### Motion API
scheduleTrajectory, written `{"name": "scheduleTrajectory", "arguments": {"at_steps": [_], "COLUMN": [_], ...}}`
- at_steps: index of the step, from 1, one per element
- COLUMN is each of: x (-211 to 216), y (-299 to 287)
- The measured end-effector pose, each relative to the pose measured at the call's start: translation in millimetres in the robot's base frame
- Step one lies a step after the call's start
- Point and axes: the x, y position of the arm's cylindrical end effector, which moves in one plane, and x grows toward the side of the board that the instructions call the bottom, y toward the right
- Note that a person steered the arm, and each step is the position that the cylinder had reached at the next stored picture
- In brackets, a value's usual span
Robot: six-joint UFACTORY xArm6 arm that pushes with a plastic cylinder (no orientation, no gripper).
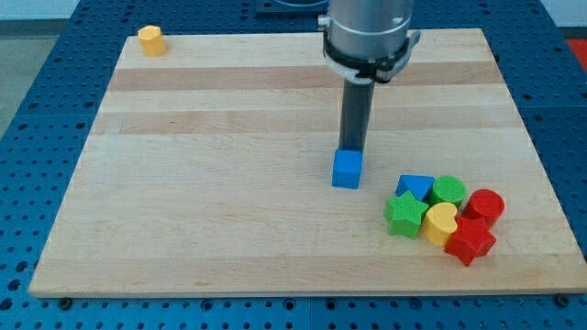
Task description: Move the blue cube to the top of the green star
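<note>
The blue cube (pixel 347 170) sits on the wooden board (pixel 229 183) a little right of centre. The green star (pixel 405 214) lies to its lower right, at the left edge of a cluster of blocks. My tip (pixel 352 148) is at the cube's top edge, just behind it and seemingly touching it. The rod rises straight up from there to the arm at the view's top.
The cluster at the lower right holds a blue triangle (pixel 415 186), a green cylinder (pixel 449 191), a red cylinder (pixel 485 205), a yellow heart (pixel 440 223) and a red star (pixel 470 241). A yellow block (pixel 151 40) sits at the board's top left corner.
</note>
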Motion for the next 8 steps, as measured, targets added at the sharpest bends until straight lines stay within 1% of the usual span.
{"name": "scheduleTrajectory", "arguments": {"at_steps": [1,2,3,4,5,6,8], "x": [28,37,37,70,80,79,78], "y": [-7,-24,-78,-103,-101,-91,10]}}
